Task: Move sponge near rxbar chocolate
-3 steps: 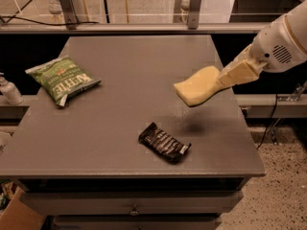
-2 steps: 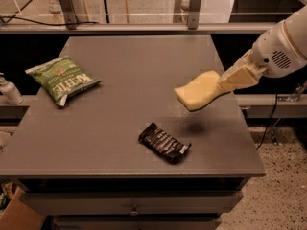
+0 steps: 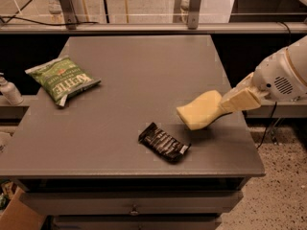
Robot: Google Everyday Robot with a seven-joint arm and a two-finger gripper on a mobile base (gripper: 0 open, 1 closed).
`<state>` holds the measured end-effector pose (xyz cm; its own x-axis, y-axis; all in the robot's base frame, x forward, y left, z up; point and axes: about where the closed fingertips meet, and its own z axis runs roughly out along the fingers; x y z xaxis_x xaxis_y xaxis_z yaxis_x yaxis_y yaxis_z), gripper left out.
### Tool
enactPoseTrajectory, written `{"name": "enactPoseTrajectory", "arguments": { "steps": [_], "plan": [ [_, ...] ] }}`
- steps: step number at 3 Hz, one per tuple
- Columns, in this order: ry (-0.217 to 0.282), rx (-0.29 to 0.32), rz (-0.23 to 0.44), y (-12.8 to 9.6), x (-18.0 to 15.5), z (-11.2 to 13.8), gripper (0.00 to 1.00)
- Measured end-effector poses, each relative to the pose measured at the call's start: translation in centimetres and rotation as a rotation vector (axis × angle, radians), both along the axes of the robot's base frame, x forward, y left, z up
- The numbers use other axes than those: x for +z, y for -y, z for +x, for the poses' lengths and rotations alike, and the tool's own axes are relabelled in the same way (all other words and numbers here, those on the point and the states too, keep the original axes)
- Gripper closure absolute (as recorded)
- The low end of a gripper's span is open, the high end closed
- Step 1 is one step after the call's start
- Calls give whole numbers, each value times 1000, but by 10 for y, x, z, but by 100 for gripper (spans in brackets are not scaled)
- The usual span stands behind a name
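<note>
Basically you're nearly done: your gripper (image 3: 224, 104) at the right of the frame has its jaws clamped on the sponge (image 3: 200, 111), which hangs low over the table (image 3: 144, 75) just upper right of the rxbar chocolate (image 3: 164, 143), so only the set-down and release look left.

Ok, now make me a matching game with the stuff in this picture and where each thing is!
Things:
1. sponge
2. rxbar chocolate
3. green chip bag
4. pincer

Places:
A. lying at the picture's left on the table
B. reaching in from the picture's right, clamped on the sponge
C. held just above the table
D. lying near the front edge

Pairs: 1-C, 2-D, 3-A, 4-B.
</note>
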<state>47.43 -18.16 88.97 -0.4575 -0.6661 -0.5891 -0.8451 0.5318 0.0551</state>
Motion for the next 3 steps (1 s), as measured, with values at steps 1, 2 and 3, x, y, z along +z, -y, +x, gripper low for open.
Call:
{"name": "enactPoseTrajectory", "arguments": {
  "steps": [1, 2, 3],
  "plan": [
    [0, 3, -1, -2, 0, 0, 82],
    [0, 6, -2, -3, 0, -1, 58],
    [1, 10, -3, -5, 1, -1, 35]
  ]
}}
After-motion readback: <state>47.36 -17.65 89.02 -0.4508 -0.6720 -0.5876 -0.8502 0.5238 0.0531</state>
